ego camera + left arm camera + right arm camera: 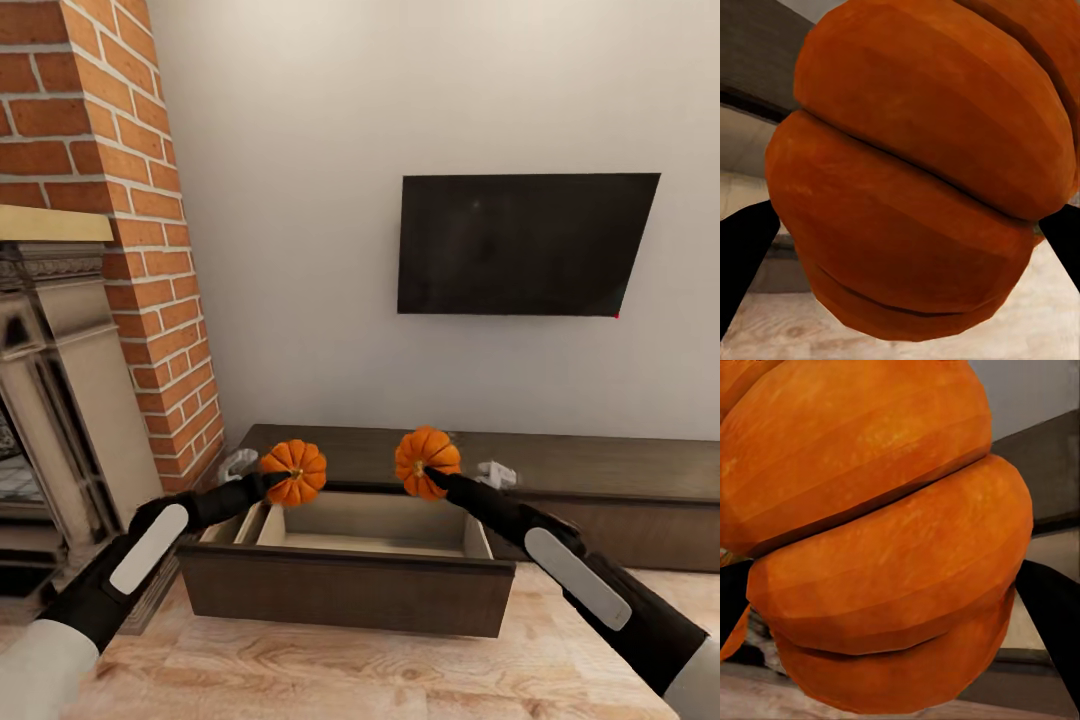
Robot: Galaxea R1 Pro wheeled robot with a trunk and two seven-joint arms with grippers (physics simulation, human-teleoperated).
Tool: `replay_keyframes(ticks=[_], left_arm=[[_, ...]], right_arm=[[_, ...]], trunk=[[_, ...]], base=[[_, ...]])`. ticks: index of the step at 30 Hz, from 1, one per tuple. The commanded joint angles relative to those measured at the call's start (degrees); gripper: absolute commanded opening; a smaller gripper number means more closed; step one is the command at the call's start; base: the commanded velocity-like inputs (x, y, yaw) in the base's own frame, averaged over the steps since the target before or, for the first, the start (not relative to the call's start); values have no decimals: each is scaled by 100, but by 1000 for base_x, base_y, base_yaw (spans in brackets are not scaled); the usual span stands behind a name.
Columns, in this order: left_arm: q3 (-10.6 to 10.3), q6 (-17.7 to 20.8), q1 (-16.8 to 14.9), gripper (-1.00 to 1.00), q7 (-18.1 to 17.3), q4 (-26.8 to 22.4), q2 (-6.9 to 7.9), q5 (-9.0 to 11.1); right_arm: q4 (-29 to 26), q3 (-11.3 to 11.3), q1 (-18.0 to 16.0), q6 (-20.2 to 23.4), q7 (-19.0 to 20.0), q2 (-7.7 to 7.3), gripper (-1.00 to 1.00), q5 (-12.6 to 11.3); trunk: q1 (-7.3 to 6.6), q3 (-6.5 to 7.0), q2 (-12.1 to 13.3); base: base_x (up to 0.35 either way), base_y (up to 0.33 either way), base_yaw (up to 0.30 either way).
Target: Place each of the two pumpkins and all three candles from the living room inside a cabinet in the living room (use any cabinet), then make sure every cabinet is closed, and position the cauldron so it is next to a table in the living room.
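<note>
Gripping one pumpkin per arm: my left fingers [272, 481] are closed on the left pumpkin [295, 472] and my right fingers [437, 476] on the right pumpkin [426, 461], dark finger tips flanking each in the wrist views. Both pumpkins hang above the rear edge of the open drawer [350, 575] of the cabinet [600, 470]. A television [520, 245] hangs on the wall above, with a brick chimney [130, 200] at left.

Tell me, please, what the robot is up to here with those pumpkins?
The robot holds one pumpkin in each gripper above the open drawer of the low dark cabinet under the wall TV. The left gripper grips the left pumpkin and the right gripper the right pumpkin. Neither pumpkin is inside yet, and the drawer looks empty.
</note>
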Motion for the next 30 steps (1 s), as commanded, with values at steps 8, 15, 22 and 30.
replay_keyframes(ticks=[8,15,22,30], left_arm=[[43,-745,-7,-100,173,347,-561,-1261],[25,-1308,-7,-100,1005,621,-1081,-1851],[20,-1330,-43,-100,1182,634,-1319,-2167],[32,-1334,-103,-100,1201,708,-1411,-2297]], right_arm=[[348,-334,-11,-19,-1187,1256,-100,1758],[923,-645,-11,-340,-1231,1583,-100,2136],[1081,-647,-11,-457,-1233,1620,-100,2211],[1195,-639,-16,-587,-1233,1691,-100,2241]], trunk=[[-1,-6,-5],[-1,-6,-5],[-1,-6,-5],[-1,-6,-5]], base=[[0,0,0],[0,0,0],[0,0,0],[0,0,0]])
